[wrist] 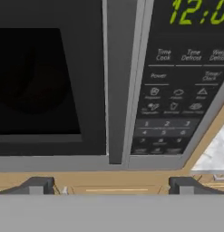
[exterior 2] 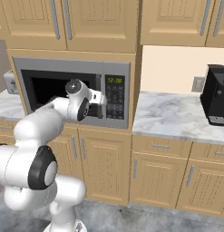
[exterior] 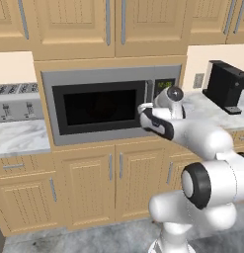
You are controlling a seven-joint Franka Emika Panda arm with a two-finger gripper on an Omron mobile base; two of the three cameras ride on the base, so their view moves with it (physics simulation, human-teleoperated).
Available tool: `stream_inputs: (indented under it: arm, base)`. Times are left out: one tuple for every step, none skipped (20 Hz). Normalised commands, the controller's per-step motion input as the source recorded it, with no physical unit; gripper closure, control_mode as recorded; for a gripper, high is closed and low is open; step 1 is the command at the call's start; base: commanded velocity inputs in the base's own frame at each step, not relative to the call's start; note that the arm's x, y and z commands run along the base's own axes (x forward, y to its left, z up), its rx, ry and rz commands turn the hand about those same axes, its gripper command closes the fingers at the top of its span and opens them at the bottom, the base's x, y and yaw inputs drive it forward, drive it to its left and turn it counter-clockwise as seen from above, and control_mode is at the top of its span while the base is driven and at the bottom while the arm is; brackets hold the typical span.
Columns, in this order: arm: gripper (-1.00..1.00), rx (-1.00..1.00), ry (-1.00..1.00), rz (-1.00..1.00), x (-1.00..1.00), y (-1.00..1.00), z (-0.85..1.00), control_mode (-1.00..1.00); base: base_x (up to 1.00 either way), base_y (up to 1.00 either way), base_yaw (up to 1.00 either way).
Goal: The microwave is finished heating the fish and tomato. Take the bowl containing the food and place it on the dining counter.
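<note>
The microwave point(exterior: 101, 106) is built into the wooden cabinets, and its dark glass door point(wrist: 36, 81) is closed. My gripper point(wrist: 111, 186) is open and hovers just in front of the vertical bar handle point(wrist: 118, 81), with one fingertip point(wrist: 36, 186) on each side of it and nothing between them. The control panel point(wrist: 177, 90) with green digits lies right of the handle. From the base views, the hand point(exterior 2: 100, 100) is level with the door's right edge. The bowl, fish and tomato are hidden behind the dark glass. The dining counter is out of view.
A silver toaster point(exterior: 17, 101) stands on the marble top left of the microwave. A black coffee machine point(exterior 2: 216, 95) stands on the marble top point(exterior 2: 172, 118) to the right. Wooden cabinet doors run above and below.
</note>
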Motion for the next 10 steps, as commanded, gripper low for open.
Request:
stream_inputs:
  arm:
    - [-1.00,0.00,-0.01,0.00,0.75,0.00,-0.09,-1.00]
    - [-1.00,0.00,0.00,0.00,0.71,0.00,-0.02,-1.00]
    - [-1.00,0.00,0.00,0.00,0.81,0.00,-0.04,-1.00]
    - [-1.00,0.00,0.00,0.00,0.94,0.00,-0.10,-1.00]
    - [-1.00,0.00,0.00,0.00,0.94,0.00,-0.19,-1.00]
    - [-1.00,0.00,0.00,0.00,0.88,-0.04,-0.23,-1.00]
    - [-1.00,0.00,0.00,0.00,0.84,-0.09,-0.15,-1.00]
    - [-1.00,0.00,0.00,0.00,0.78,-0.03,-0.09,-1.00]
    - [-1.00,0.00,0.00,0.00,0.69,0.00,-0.04,-1.00]
    - [-1.00,0.00,0.00,0.00,0.71,0.00,-0.07,-1.00]
  base:
    - [0.00,0.00,0.00]
    - [0.00,0.00,0.00]
    - [0.00,0.00,0.00]
    - [0.00,0.00,0.00]
    - [0.00,0.00,0.00]
    - [0.00,0.00,0.00]
    - [0.00,0.00,0.00]
    - [0.00,0.00,0.00]
    - [0.00,0.00,0.00]
    - [0.00,0.00,0.00]
